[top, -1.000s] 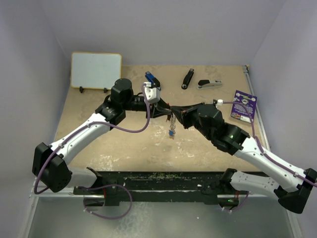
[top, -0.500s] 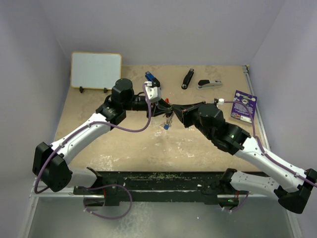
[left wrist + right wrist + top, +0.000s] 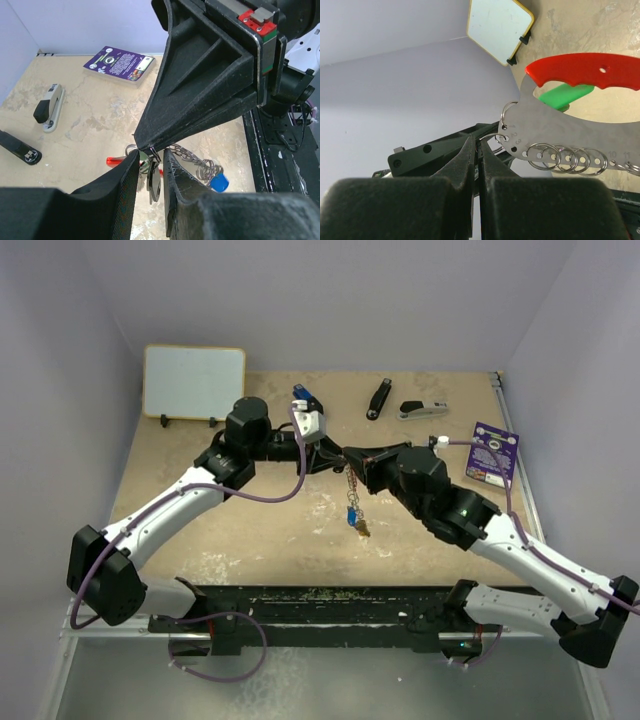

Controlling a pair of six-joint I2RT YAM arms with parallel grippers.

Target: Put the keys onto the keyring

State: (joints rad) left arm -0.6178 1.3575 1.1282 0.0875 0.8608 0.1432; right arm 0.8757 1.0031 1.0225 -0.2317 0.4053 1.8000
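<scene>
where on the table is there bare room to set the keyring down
Most bare room: front centre of the table, bordered by the left arm, the keyring, its hanging keys and the near rail. Smaller patch between the whiteboard and the left arm. Crowded at the back: blue stapler, black stapler, grey stapler, then the purple card.

You see a keyring (image 3: 545,125) with shiny silver rings and a red fob (image 3: 585,67), a green key (image 3: 565,94), a blue key (image 3: 219,181), and a purple card (image 3: 493,453) far right.

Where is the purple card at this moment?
In the top view the purple card lies on the far right, just right of the grey stapler.
</scene>
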